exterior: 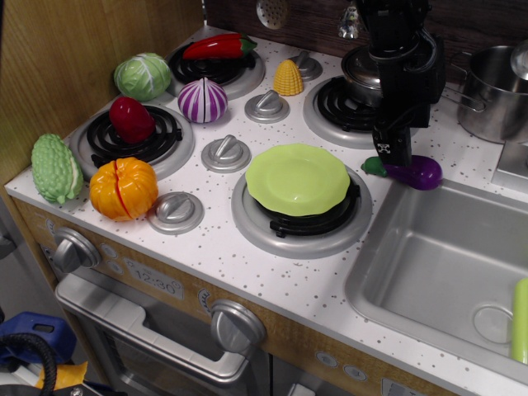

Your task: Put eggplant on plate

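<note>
so you have one eggplant (410,172) and one plate (298,179) to work with. the eggplant lies flat on the speckled counter (272,268), right at the back left corner of the sink (429,264); its long axis runs left to right across your view, green stem cap pointing left toward the plate, rounded purple end pointing right. the plate is lime green, sitting on the front right burner (301,221), just left of the eggplant and not touching it.

your gripper (392,151) hangs down at a slight tilt with its tip just above the eggplant's stem end, perhaps touching it. you can't tell from this angle whether the jaws are apart or together.

count the rest: four burners, four silver knobs on the stovetop, one red pepper (219,46), one cabbage (143,76), one striped onion (202,101), one corn (288,77), one dark red vegetable (131,120), one orange pumpkin (124,188), one bumpy green gourd (56,169), two metal pots at the back.
</note>
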You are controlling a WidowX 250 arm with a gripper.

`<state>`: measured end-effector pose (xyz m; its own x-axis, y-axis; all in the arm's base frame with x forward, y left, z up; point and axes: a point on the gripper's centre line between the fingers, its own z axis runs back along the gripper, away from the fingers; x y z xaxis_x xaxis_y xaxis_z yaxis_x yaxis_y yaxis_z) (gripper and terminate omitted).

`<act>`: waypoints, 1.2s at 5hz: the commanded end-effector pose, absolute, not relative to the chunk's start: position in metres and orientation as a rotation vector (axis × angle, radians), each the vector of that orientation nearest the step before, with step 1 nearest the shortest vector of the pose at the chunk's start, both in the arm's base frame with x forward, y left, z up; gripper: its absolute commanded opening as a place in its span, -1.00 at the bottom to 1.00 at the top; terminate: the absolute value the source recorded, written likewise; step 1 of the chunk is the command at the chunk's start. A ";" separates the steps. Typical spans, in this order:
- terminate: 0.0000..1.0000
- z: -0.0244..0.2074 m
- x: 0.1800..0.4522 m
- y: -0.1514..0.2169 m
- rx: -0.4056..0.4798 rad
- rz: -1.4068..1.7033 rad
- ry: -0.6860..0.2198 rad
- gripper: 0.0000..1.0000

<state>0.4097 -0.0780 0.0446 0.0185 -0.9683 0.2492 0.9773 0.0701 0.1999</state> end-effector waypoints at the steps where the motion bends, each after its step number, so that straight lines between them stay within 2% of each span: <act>1: -1.00 0.045 0.410 -0.078 -0.031 -1.511 -0.357 1.00; 6: -1.00 0.025 0.415 -0.096 -0.067 -1.496 -0.416 1.00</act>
<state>0.4103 -0.0966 0.0076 0.0341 -0.9479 0.3167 0.9790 0.0953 0.1801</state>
